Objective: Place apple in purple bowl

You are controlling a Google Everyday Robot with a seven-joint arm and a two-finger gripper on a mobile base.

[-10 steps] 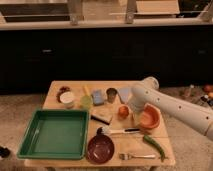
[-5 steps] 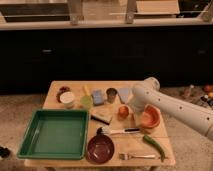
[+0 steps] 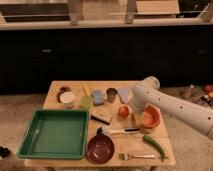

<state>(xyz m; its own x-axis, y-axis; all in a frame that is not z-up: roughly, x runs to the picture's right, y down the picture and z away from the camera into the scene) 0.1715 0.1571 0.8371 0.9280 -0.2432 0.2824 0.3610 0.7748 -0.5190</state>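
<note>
The apple (image 3: 123, 111) is small, round and orange-red, and sits on the wooden table (image 3: 75, 86) just left of the orange bowl (image 3: 149, 116). The purple bowl (image 3: 100, 148) stands empty near the table's front edge, below and left of the apple. My white arm reaches in from the right and bends down over the table. My gripper (image 3: 132, 111) is low between the apple and the orange bowl, right beside the apple; the wrist hides most of it.
A green rectangular tray (image 3: 54, 134) fills the front left. A metal cup (image 3: 111, 94), blue sponge (image 3: 97, 96), green cup (image 3: 86, 102) and white bowl (image 3: 66, 99) stand behind. A wooden block (image 3: 102, 116), brush (image 3: 117, 131), green pepper (image 3: 154, 145) and fork (image 3: 136, 156) lie near the purple bowl.
</note>
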